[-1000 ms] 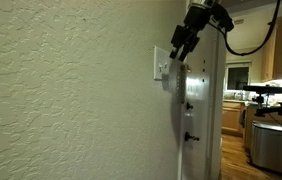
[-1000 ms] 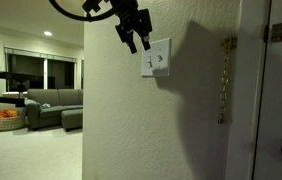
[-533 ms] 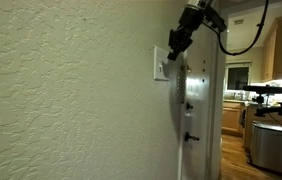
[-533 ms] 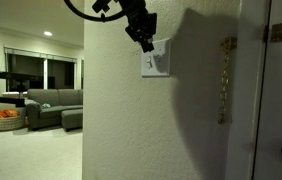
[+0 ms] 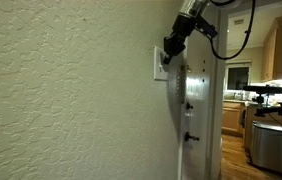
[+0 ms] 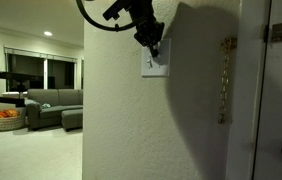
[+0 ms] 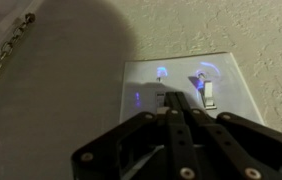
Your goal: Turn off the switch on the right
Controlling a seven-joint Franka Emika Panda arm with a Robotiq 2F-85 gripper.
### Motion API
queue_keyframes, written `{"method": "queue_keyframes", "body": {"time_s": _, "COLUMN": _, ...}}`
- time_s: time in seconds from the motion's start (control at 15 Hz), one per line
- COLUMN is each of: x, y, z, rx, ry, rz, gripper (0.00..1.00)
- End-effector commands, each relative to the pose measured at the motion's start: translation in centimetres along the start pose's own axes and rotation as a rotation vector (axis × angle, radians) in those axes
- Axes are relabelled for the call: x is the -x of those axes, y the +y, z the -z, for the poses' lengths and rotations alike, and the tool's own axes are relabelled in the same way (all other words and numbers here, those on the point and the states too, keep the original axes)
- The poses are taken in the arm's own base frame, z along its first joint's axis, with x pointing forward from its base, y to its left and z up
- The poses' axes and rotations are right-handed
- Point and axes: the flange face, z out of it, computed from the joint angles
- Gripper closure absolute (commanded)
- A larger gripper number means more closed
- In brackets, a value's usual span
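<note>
A small white switch plate [image 5: 159, 66] [image 6: 155, 64] [image 7: 141, 85] is set in the textured wall. My gripper [image 5: 168, 51] [image 6: 155, 46] [image 7: 173, 98] is shut with nothing between its fingers, and its tips rest against the upper part of the plate. In the wrist view one toggle lever [image 7: 208, 92] shows just right of the fingertips, lit bluish. A second lever sits right at the fingertips and is mostly covered by them. I cannot tell whether the tips touch it.
A door chain [image 6: 222, 80] [image 7: 6, 58] hangs on the door frame beside the plate. The white door [image 5: 197, 110] stands close by. A grey couch [image 6: 51, 104] lies far off in the room, and kitchen counters [image 5: 266, 105] show past the door.
The gripper has gone from open to shut. It has moved in from beside the plate until its tips are on the plate's upper part.
</note>
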Motion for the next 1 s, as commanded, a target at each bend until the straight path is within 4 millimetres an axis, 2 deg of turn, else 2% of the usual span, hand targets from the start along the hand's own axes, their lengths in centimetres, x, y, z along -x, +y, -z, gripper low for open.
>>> {"method": "queue_keyframes", "body": {"time_s": 0.0, "x": -0.5, "y": 0.9, "z": 1.5, "rx": 0.008, "ry": 0.044, "rz": -0.010, "gripper": 0.94}}
{"method": "queue_keyframes", "body": {"time_s": 0.2, "x": -0.3, "y": 1.1, "z": 1.8, "rx": 0.013, "ry": 0.043, "rz": -0.012, "gripper": 0.96}}
{"method": "queue_keyframes", "body": {"time_s": 0.53, "x": 1.2, "y": 1.2, "z": 2.0, "rx": 0.008, "ry": 0.025, "rz": -0.009, "gripper": 0.95}}
{"method": "queue_keyframes", "body": {"time_s": 0.73, "x": 1.8, "y": 1.5, "z": 1.5, "rx": 0.010, "ry": 0.017, "rz": -0.008, "gripper": 0.91}}
{"method": "queue_keyframes", "body": {"time_s": 0.93, "x": 1.5, "y": 1.5, "z": 0.7, "rx": 0.008, "ry": 0.011, "rz": -0.008, "gripper": 0.95}}
